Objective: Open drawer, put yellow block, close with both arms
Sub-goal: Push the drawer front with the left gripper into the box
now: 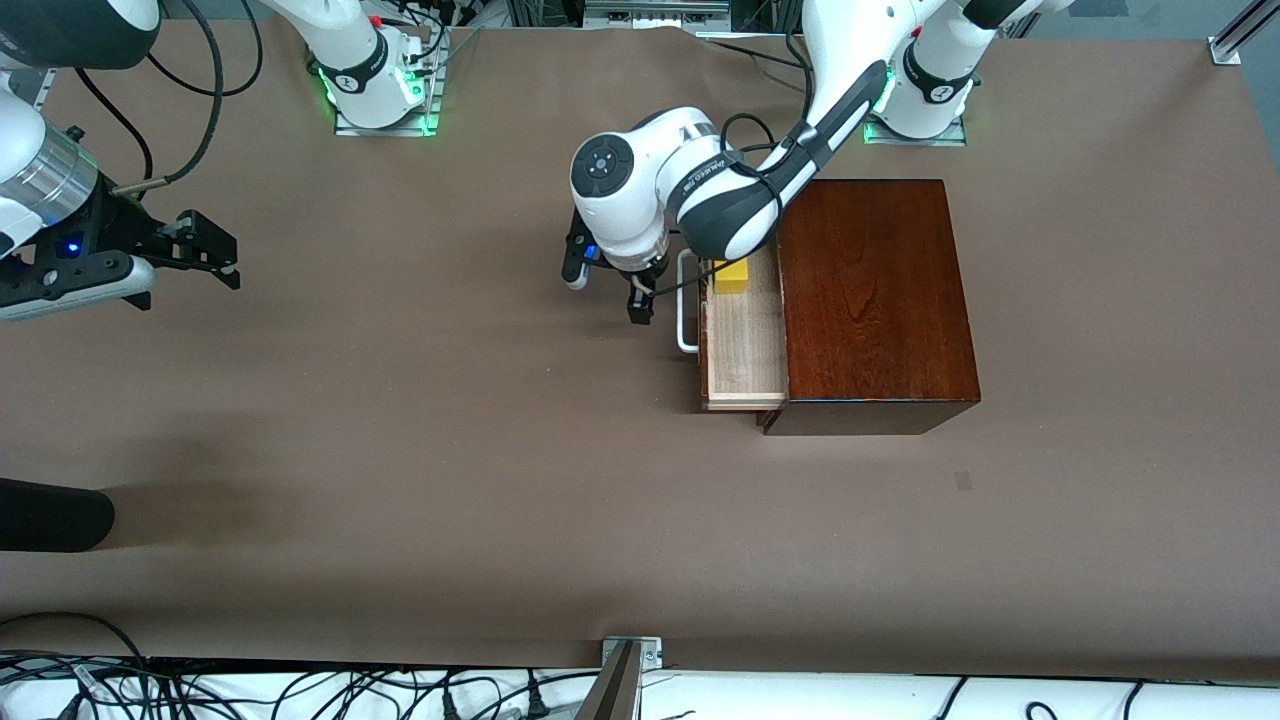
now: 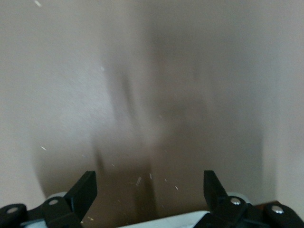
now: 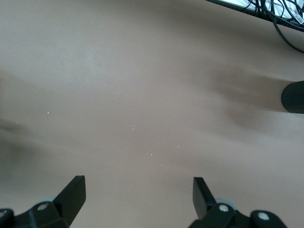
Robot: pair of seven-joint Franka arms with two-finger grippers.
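The dark reddish-brown wooden box (image 1: 875,300) stands toward the left arm's end of the table. Its drawer (image 1: 745,345) is pulled out, pale wood inside, white U-shaped handle (image 1: 686,300) at its front. The yellow block (image 1: 730,277) lies in the drawer, at the end farther from the front camera. My left gripper (image 1: 606,296) is open and empty, low over the table just in front of the handle; its wrist view (image 2: 149,183) shows brown table and part of the handle. My right gripper (image 1: 225,258) is open and empty, waiting over the right arm's end of the table (image 3: 137,187).
A black rounded object (image 1: 50,515) juts in at the right arm's end, nearer the front camera; it also shows in the right wrist view (image 3: 292,97). Cables (image 1: 300,690) and a metal mount (image 1: 628,665) line the table's near edge.
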